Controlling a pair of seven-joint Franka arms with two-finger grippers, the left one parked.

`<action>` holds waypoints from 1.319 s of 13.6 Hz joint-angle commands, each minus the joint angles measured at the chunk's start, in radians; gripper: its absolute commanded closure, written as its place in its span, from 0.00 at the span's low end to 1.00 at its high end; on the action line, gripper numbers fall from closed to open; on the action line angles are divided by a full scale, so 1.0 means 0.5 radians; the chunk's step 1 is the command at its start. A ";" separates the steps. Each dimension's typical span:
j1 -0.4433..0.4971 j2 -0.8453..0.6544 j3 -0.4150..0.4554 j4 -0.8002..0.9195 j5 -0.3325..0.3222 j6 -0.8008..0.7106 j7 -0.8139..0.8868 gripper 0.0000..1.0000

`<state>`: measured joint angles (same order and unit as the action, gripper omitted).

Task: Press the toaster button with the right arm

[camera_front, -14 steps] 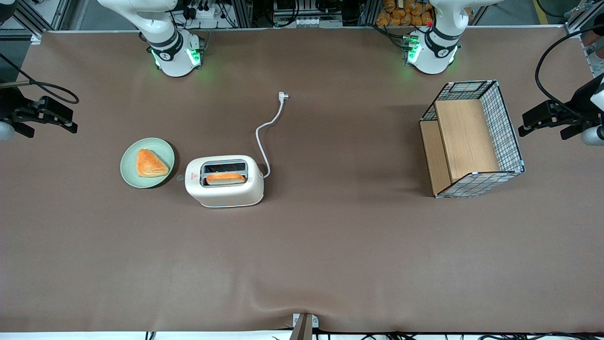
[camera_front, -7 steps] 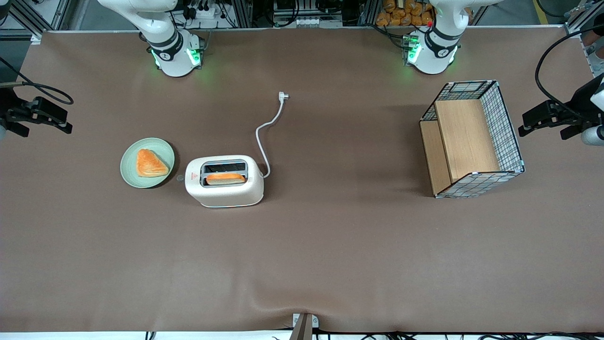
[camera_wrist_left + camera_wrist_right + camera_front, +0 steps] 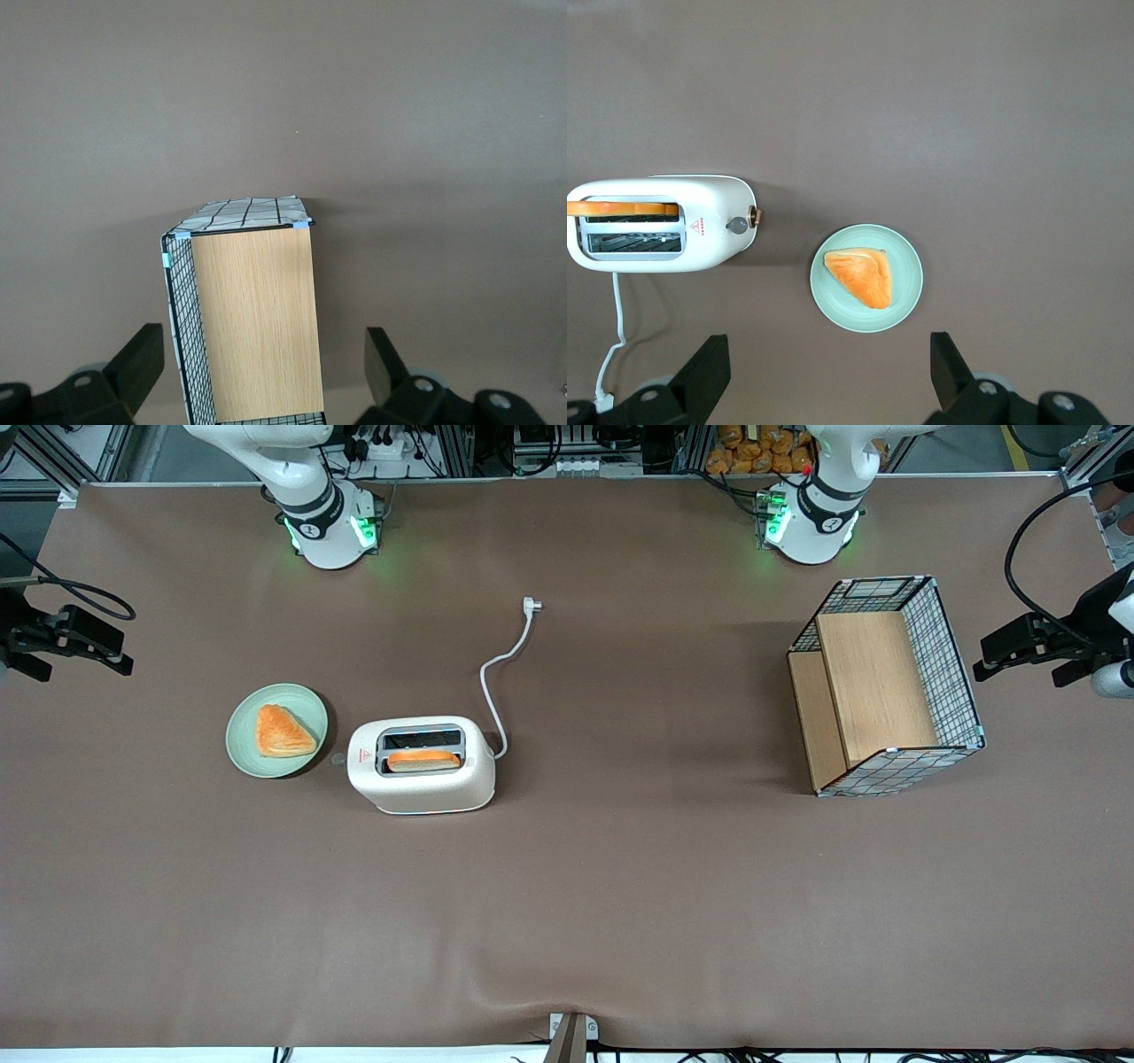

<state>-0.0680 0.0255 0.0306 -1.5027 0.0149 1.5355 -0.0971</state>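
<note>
The cream-white toaster (image 3: 421,766) (image 3: 660,223) stands on the brown table with a slice of toast (image 3: 423,760) in the slot nearer the front camera. The small grey toaster button (image 3: 337,760) (image 3: 736,225) sits at the toaster's narrow end by the red triangle sticker, facing the plate. The right arm's black gripper (image 3: 69,645) (image 3: 828,341) hangs open and empty above the table at the working arm's end, well away from the toaster and farther out than the plate.
A pale green plate (image 3: 239,748) (image 3: 833,305) with a triangular pastry (image 3: 283,731) lies close beside the button end. The white cord (image 3: 500,673) runs to a plug (image 3: 532,606) farther from the camera. A wire basket (image 3: 886,686) with wooden panels stands toward the parked arm's end.
The gripper has drifted a little outward, away from the toaster toward the working arm's table end. Toaster, plate and basket have not moved.
</note>
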 commanded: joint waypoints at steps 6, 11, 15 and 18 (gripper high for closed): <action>0.160 0.013 -0.211 0.033 -0.017 -0.031 0.029 0.00; 0.087 0.013 -0.212 0.030 0.025 -0.031 0.025 0.00; 0.068 0.013 -0.208 0.020 0.025 -0.034 0.013 0.00; 0.065 0.007 -0.211 0.023 0.025 -0.031 0.007 0.00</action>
<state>-0.0249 0.0292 -0.0780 -1.5028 0.0172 1.5311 -0.0961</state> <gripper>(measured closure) 0.000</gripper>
